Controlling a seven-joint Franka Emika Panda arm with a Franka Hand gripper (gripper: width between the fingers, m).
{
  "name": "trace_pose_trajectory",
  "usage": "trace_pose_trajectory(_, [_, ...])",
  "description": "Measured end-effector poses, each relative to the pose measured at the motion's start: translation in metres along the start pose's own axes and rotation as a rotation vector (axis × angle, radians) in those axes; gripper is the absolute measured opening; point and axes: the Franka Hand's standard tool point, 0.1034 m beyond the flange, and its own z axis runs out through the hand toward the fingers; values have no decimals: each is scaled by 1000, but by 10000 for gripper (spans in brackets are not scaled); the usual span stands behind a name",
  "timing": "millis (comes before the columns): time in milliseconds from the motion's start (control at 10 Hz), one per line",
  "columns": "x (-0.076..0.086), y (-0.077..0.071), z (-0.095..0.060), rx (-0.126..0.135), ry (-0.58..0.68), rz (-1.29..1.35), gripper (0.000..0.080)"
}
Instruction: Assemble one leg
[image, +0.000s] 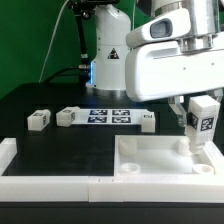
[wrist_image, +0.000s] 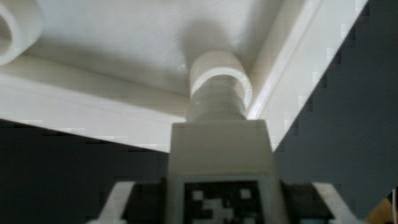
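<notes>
My gripper (image: 203, 112) is shut on the leg (image: 204, 122), a small white upright block with a black-and-white tag on its side. It holds the leg upright over the right corner of the large white square panel (image: 150, 158). In the wrist view the leg (wrist_image: 222, 140) runs away from the gripper (wrist_image: 221, 206), and its far end sits at a round corner hole (wrist_image: 224, 72) of the panel (wrist_image: 107, 95). I cannot tell whether the end is inside the hole. A finger (wrist_image: 121, 200) shows on each side of the tag.
Three more white legs (image: 38, 120) (image: 68, 116) (image: 147, 120) lie on the black table near the marker board (image: 108, 115). A low white wall (image: 45, 180) runs along the front and the exterior view's left. The robot base (image: 108, 55) stands at the back.
</notes>
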Motion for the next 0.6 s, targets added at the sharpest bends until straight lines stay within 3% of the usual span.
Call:
trace_pose_trajectory(100, [6,5,-2,-23,74,-8,287])
trace_pose_trajectory(200, [2,8,0,-42,121,-12,287])
trace_pose_trajectory(300, [-3,6,3,-34,94,-13,287])
trace_pose_trajectory(400, [-1,9,4,-47,130,-18,287])
trace_pose_trajectory(600, [-7,6,16,-40,114,-17,287])
